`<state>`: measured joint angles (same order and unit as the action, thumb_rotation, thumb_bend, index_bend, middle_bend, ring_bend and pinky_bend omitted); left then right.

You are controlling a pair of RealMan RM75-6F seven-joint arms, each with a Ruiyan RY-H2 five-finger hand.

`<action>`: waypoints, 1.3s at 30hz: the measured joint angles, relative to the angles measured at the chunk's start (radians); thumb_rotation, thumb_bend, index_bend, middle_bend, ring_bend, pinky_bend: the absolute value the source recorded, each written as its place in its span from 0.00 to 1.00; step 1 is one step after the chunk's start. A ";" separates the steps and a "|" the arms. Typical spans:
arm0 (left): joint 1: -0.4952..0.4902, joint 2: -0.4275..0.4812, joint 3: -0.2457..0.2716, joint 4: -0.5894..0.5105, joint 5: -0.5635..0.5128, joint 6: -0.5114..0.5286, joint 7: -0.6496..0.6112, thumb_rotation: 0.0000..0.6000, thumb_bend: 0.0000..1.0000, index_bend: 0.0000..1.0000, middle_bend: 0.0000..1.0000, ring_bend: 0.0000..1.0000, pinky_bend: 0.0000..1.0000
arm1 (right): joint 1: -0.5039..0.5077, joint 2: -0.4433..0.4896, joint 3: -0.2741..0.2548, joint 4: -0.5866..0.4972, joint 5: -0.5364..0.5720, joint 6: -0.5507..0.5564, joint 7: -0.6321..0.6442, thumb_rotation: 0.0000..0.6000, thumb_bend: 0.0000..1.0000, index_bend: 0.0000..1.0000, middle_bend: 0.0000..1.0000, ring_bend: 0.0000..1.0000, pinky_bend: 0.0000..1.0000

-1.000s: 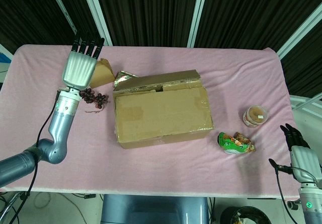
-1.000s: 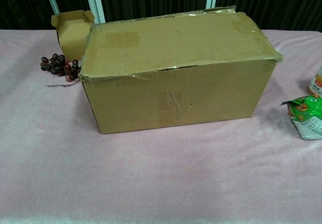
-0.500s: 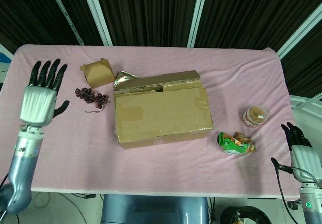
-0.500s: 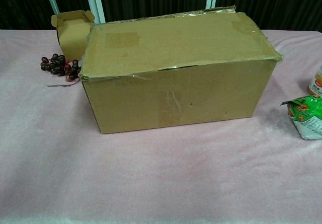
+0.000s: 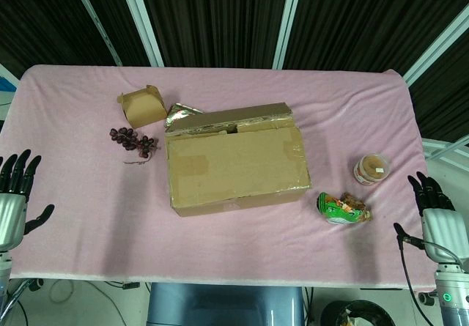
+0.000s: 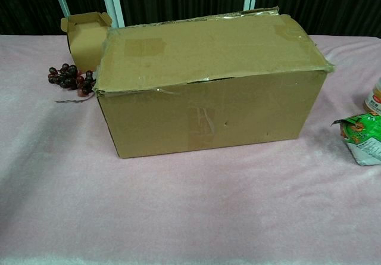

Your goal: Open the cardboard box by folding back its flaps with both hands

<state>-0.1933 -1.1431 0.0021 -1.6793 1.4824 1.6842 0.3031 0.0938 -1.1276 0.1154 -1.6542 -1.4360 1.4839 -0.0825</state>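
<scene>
The brown cardboard box [image 5: 236, 165] lies in the middle of the pink table, its top flaps lying flat with a narrow gap along the far edge. The chest view shows the box [image 6: 208, 86] close up, its flaps down and taped. At the table's near left edge my left hand [image 5: 15, 201] is held with fingers spread and holds nothing, far from the box. My right hand [image 5: 438, 220] hangs at the near right edge, fingers straight and apart, holding nothing. Neither hand appears in the chest view.
A small open cardboard carton [image 5: 142, 106] and a bunch of dark grapes [image 5: 133, 139] lie left of the box. A shiny wrapper [image 5: 179, 113] sits behind it. A round tub [image 5: 371, 168] and a green snack bag [image 5: 343, 209] lie to its right.
My left hand has drawn back from beside the small carton to the near left edge of the table. The right hand barely moved. The box is unchanged.
</scene>
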 measured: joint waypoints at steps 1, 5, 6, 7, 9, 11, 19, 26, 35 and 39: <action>0.007 -0.010 0.003 0.019 0.003 0.005 -0.014 1.00 0.16 0.00 0.00 0.00 0.00 | 0.002 0.004 0.002 -0.007 -0.003 0.001 -0.001 1.00 0.63 0.00 0.00 0.00 0.23; 0.023 -0.041 0.007 0.079 0.015 0.012 -0.068 1.00 0.16 0.00 0.00 0.00 0.00 | 0.030 0.032 0.021 -0.065 -0.014 -0.017 -0.003 1.00 0.93 0.00 0.00 0.00 0.23; 0.025 -0.048 0.006 0.093 0.016 0.010 -0.082 1.00 0.16 0.00 0.00 0.00 0.00 | 0.041 0.041 0.029 -0.084 -0.013 -0.030 -0.003 1.00 0.97 0.00 0.00 0.00 0.23; 0.026 -0.051 0.005 0.100 0.016 0.007 -0.091 1.00 0.16 0.00 0.00 0.00 0.00 | 0.059 0.056 0.041 -0.113 -0.010 -0.051 -0.003 1.00 0.99 0.02 0.00 0.00 0.23; 0.028 -0.055 0.002 0.106 0.016 0.000 -0.112 1.00 0.16 0.00 0.00 0.00 0.00 | 0.094 0.080 0.063 -0.155 -0.002 -0.092 -0.005 1.00 1.00 0.06 0.02 0.01 0.23; 0.030 -0.057 -0.002 0.111 0.017 -0.005 -0.127 1.00 0.16 0.00 0.00 0.00 0.00 | 0.145 0.106 0.095 -0.195 0.012 -0.150 -0.014 1.00 1.00 0.10 0.07 0.05 0.23; 0.035 -0.052 -0.020 0.118 0.014 -0.028 -0.167 1.00 0.16 0.00 0.00 0.00 0.00 | 0.402 0.146 0.237 -0.253 0.144 -0.394 -0.118 1.00 1.00 0.17 0.18 0.15 0.28; 0.037 -0.047 -0.028 0.117 0.011 -0.050 -0.184 1.00 0.16 0.00 0.00 0.00 0.00 | 0.598 0.100 0.311 -0.225 0.340 -0.534 -0.220 1.00 1.00 0.24 0.27 0.23 0.28; 0.039 -0.039 -0.042 0.114 0.001 -0.073 -0.204 1.00 0.16 0.00 0.00 0.00 0.00 | 0.774 -0.018 0.332 -0.134 0.564 -0.594 -0.348 1.00 1.00 0.24 0.27 0.24 0.28; 0.040 -0.035 -0.047 0.112 -0.002 -0.081 -0.210 1.00 0.16 0.00 0.00 0.00 0.00 | 0.827 -0.063 0.319 -0.088 0.626 -0.601 -0.389 1.00 1.00 0.27 0.31 0.27 0.28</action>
<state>-0.1531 -1.1780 -0.0450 -1.5674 1.4804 1.6031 0.0931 0.9212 -1.1904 0.4345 -1.7418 -0.8100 0.8829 -0.4717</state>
